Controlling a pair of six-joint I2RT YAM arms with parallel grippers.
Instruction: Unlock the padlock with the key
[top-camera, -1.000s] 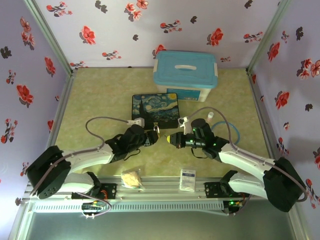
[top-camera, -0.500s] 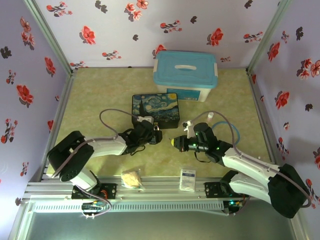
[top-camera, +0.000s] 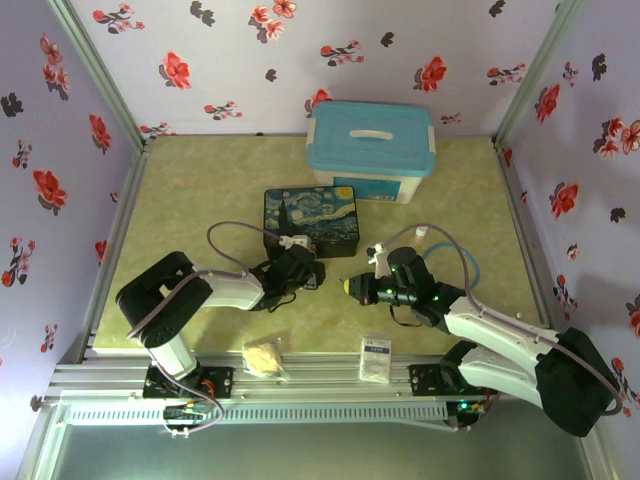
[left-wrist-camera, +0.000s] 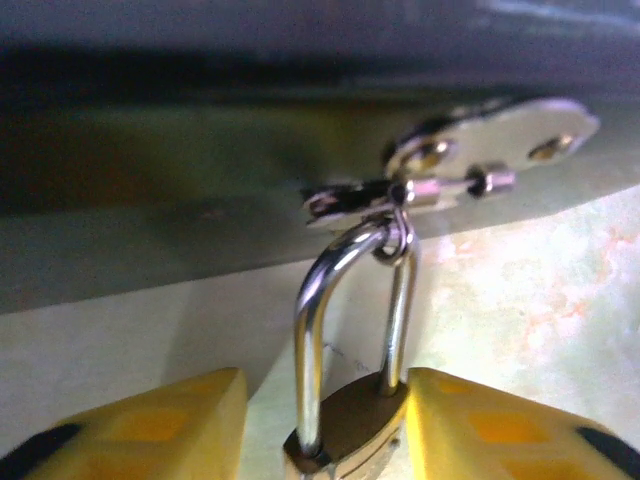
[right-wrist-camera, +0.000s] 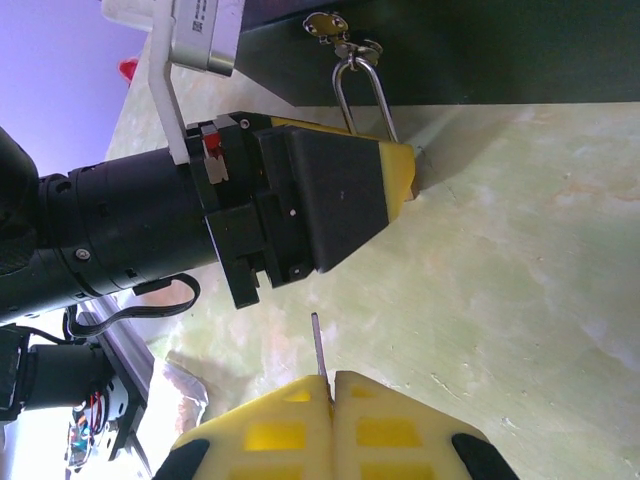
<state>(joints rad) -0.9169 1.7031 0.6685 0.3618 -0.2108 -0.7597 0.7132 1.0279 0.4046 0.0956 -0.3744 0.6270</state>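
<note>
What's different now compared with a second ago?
The left arm folded in, elbow swinging rightward, while the left gripper started closing around the padlock at the painted tin. The right gripper, holding the key, backed off slightly. Tin and blue-lidded tub stayed put.

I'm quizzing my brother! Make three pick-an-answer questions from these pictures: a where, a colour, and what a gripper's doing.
1. Where does the padlock hang?
A. the hasp of the painted tin
B. a wall hook
C. a door handle

2. What colour are the left gripper's fingers?
A. red
B. yellow
C. green

3. What is the right gripper doing?
A. open, empty
B. shut on the padlock
C. shut on the key

Answers: A, its shackle loops through the hasp; B, yellow pads flank the padlock; C, the thin key pokes from its closed fingers.
</note>
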